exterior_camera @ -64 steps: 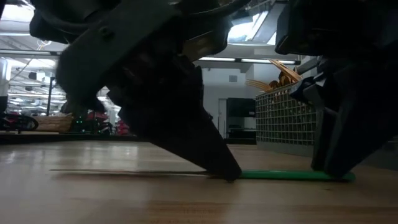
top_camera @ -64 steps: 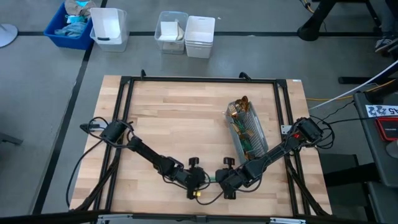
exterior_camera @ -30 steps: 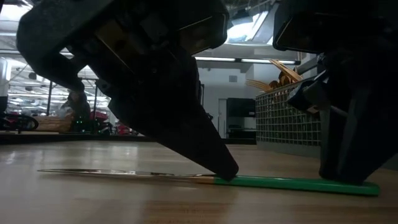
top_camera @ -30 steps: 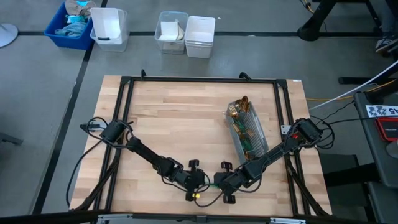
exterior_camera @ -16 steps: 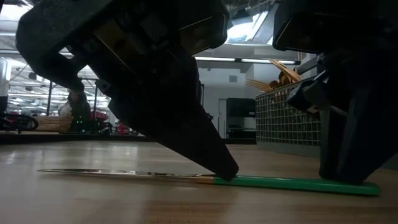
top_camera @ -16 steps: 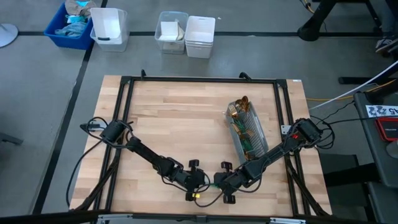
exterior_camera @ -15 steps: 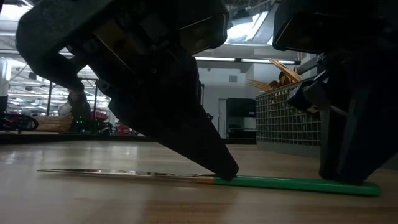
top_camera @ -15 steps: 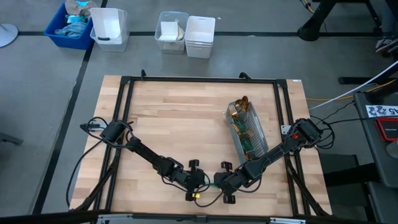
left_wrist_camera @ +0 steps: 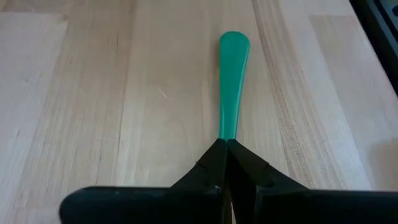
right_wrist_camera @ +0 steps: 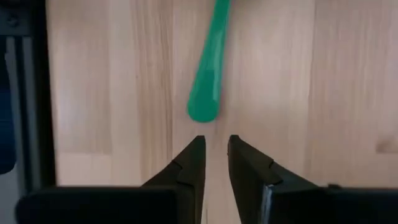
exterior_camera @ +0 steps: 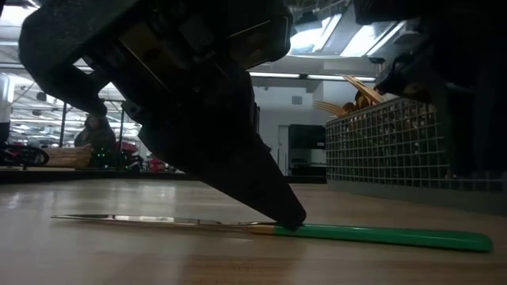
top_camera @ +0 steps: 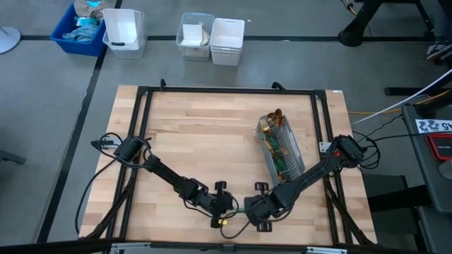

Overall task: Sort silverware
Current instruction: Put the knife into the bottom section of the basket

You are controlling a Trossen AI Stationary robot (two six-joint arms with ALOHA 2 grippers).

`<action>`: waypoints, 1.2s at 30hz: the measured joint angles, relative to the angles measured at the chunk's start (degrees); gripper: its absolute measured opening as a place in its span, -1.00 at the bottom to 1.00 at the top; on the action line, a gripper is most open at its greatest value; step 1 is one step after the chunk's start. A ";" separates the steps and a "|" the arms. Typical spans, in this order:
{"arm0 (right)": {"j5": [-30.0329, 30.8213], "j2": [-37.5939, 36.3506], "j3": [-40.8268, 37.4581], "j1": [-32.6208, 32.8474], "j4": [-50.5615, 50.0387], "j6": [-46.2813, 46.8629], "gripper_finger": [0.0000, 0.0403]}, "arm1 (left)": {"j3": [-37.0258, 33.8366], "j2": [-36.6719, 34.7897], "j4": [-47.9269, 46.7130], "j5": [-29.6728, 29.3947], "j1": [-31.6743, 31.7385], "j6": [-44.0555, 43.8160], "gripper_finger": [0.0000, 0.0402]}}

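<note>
Left claw [left_wrist_camera: 225, 163] sits closed at the near edge of the worktop [top_camera: 205, 134], pinching one knife [exterior_camera: 269, 229] where blade meets teal handle; the knife lies flat on the wood. Right claw [right_wrist_camera: 216, 163], just right of the handle's end, stands slightly parted and holds nothing. Farther back on the right, the mesh caddy [top_camera: 280, 149] already holds the rest of the silverware [top_camera: 272, 123], too bunched to count. Judging by this, one piece remains outside the caddy.
</note>
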 joint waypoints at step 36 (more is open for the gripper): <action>5.04 7.85 1.26 0.00 7.66 0.53 0.07 | -0.04 0.11 2.35 -0.10 0.09 -4.32 -0.99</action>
